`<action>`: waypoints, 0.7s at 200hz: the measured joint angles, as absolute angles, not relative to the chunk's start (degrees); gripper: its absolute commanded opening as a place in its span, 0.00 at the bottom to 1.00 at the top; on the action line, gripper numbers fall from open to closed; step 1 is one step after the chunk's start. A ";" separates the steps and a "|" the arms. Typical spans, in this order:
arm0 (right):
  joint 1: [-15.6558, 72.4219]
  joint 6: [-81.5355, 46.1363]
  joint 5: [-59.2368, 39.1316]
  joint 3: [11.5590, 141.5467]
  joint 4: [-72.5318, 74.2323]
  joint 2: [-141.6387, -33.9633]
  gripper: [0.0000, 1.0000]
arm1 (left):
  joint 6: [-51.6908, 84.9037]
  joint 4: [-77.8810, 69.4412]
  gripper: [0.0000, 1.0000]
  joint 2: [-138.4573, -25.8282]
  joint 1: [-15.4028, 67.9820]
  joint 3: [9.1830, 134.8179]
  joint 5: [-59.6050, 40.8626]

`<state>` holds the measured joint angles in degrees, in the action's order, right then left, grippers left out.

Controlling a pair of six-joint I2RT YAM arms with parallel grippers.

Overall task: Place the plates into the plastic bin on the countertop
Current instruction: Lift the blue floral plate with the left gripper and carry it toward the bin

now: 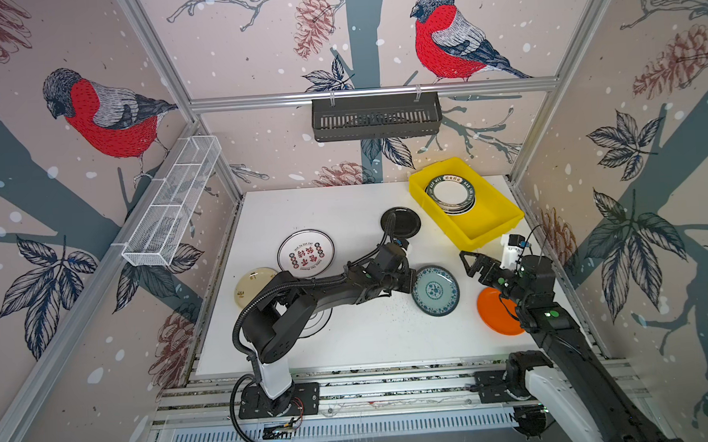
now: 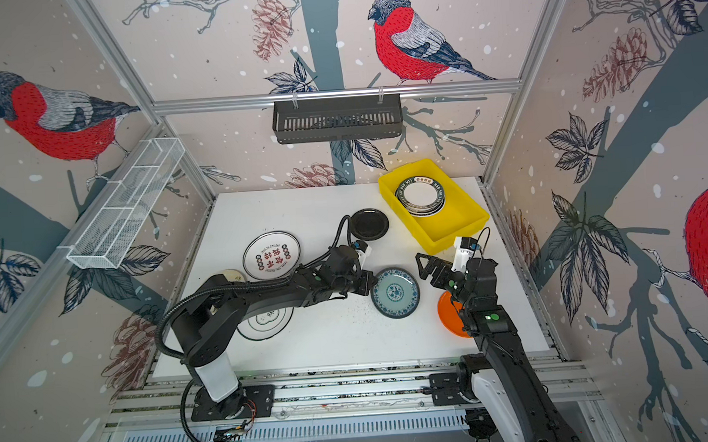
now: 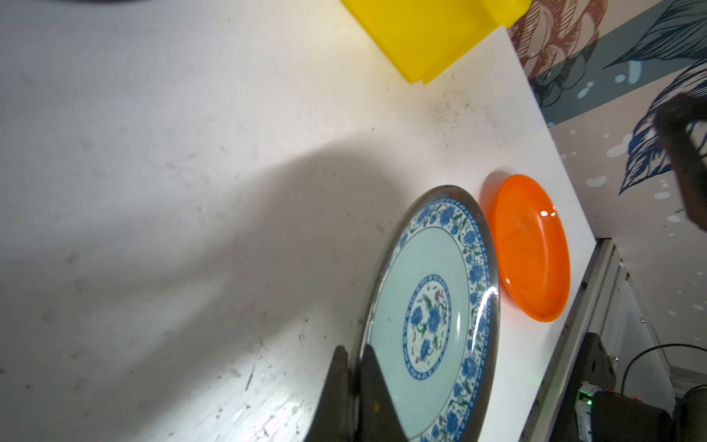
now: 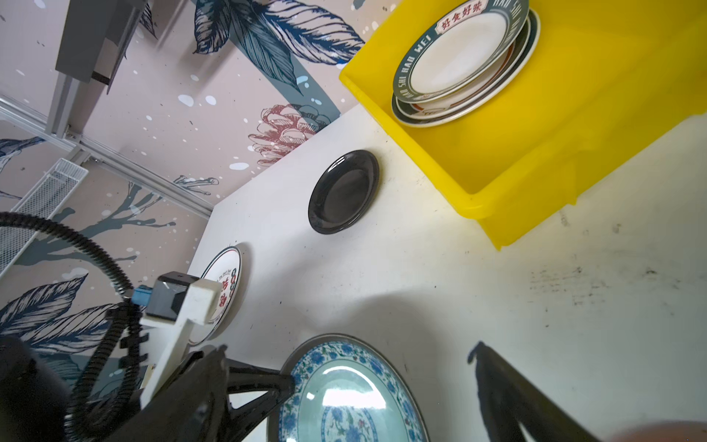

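Observation:
My left gripper (image 1: 410, 283) (image 3: 354, 356) is shut on the left rim of a teal-patterned plate (image 1: 436, 290) (image 2: 395, 292) (image 3: 428, 306) mid-countertop. My right gripper (image 1: 469, 264) (image 4: 348, 354) hangs open just right of that plate, holding nothing, near the front corner of the yellow plastic bin (image 1: 489, 223) (image 2: 456, 225) (image 4: 535, 153). A stack of green-rimmed white plates (image 1: 450, 194) (image 4: 459, 61) lies in the bin's far end. An orange plate (image 1: 496, 312) (image 3: 530, 248) sits partly under the right arm.
On the countertop (image 1: 350, 343) lie a black plate (image 1: 400, 223), a white plate with red lettering (image 1: 305, 253), a cream plate (image 1: 254, 286) and a white plate (image 2: 266, 322) half hidden under the left arm. A black slatted basket (image 1: 376, 117) and a wire basket (image 1: 172, 202) hang on the walls.

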<state>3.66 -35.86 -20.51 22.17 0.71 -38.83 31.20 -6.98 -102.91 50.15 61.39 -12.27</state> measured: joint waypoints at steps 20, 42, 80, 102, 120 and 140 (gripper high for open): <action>3.62 -35.86 -19.14 23.03 0.80 -38.17 1.00 | 29.52 -6.68 0.00 -102.06 49.91 65.19 -11.99; 3.57 -35.86 -17.02 24.62 1.91 -36.49 1.00 | 28.10 -6.17 0.00 -101.47 49.08 68.62 -12.05; 2.79 -35.86 -12.32 27.16 3.51 -34.35 1.00 | 26.57 -5.23 0.00 -102.59 46.00 75.44 -12.51; 2.22 -35.83 -11.18 29.08 4.36 -34.96 1.00 | 25.54 -5.39 0.00 -106.13 44.07 83.07 -13.96; 1.76 -35.83 -10.50 30.59 4.58 -36.34 1.00 | 25.26 -4.75 0.00 -110.21 43.53 90.32 -14.79; 1.37 -35.81 -10.48 31.11 4.40 -37.32 1.00 | 23.94 -4.12 0.00 -116.16 43.40 99.39 -15.75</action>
